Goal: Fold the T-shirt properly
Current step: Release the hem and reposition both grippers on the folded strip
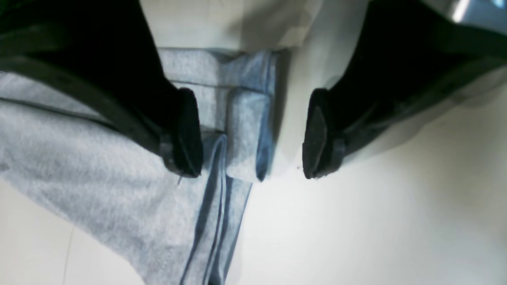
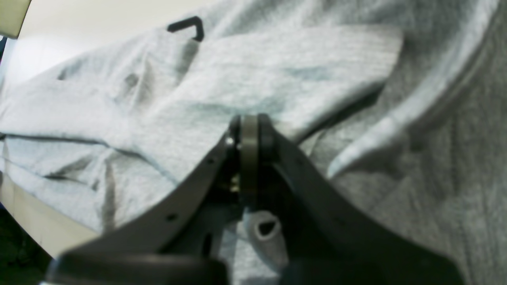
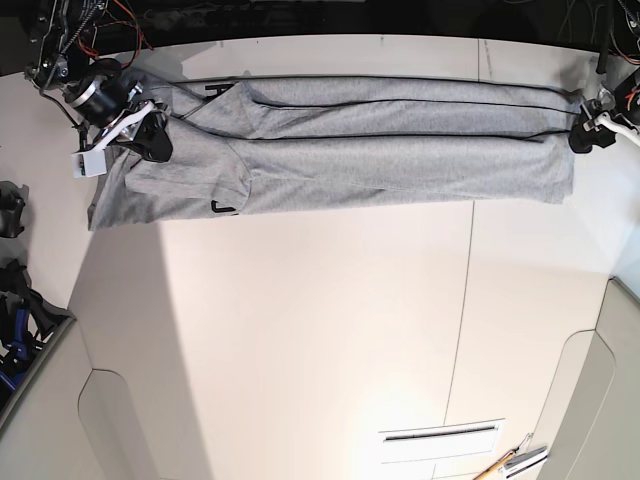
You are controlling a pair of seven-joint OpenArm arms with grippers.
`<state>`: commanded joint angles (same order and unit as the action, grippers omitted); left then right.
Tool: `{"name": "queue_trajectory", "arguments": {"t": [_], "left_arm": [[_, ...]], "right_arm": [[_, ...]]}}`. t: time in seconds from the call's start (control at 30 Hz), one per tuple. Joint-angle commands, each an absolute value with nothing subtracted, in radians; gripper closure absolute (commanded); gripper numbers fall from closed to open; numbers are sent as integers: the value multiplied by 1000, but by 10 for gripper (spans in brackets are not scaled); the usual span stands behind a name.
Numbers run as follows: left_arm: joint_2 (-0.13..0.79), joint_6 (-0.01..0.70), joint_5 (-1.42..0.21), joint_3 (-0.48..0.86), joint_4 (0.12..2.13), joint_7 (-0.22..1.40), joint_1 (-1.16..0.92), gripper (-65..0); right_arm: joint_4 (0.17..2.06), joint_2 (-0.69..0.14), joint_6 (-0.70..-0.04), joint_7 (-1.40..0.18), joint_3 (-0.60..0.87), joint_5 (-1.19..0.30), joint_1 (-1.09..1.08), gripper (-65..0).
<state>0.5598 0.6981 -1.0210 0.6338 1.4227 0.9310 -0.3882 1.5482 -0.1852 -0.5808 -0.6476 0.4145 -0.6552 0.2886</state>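
Observation:
The grey T-shirt (image 3: 380,150) lies stretched in a long folded band along the far side of the white table (image 3: 320,320). Bits of black lettering (image 3: 222,208) show near its left end. My right gripper (image 3: 150,138) sits on that left end. In the right wrist view its fingers (image 2: 249,122) are closed together, with grey cloth (image 2: 277,79) pinched between them. My left gripper (image 3: 583,135) is at the shirt's right end. In the left wrist view it is open (image 1: 249,172), and a folded edge of the shirt (image 1: 245,134) lies between its black pads (image 1: 186,132).
Black clamps and cables (image 3: 15,215) stand at the table's left edge, and wiring (image 3: 70,20) at the far left corner. A slotted plate (image 3: 440,433) and a small tool (image 3: 515,462) lie near the front right. Table seams run front to back.

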Motion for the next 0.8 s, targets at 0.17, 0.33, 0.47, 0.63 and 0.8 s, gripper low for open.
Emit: {"name": "queue_trajectory", "arguments": {"t": [0.17,0.33,0.47,0.63,0.8], "left_arm": [[560,698,-1018,545,1423,915,-388,-428],[560,698,-979,496,1423,887,-388,-428],[560,698,-1010,496,1423,951,-388,-427],[560,698,-1021,496,1423,961,-388,-385],[560,698,-1029,496,1423,961,-388,-20]], "right_arm": [[1548,-185,-581,-652,414,-681,289,0],[1560,-185,-581,-667,414,-707,289,0],[1583,-185,-581,-667,414,-707,289,0],[1599,-185,-581,-673,414,-707,278,0],[1599,-185,-581,-700,416,-734,243,0]]}}
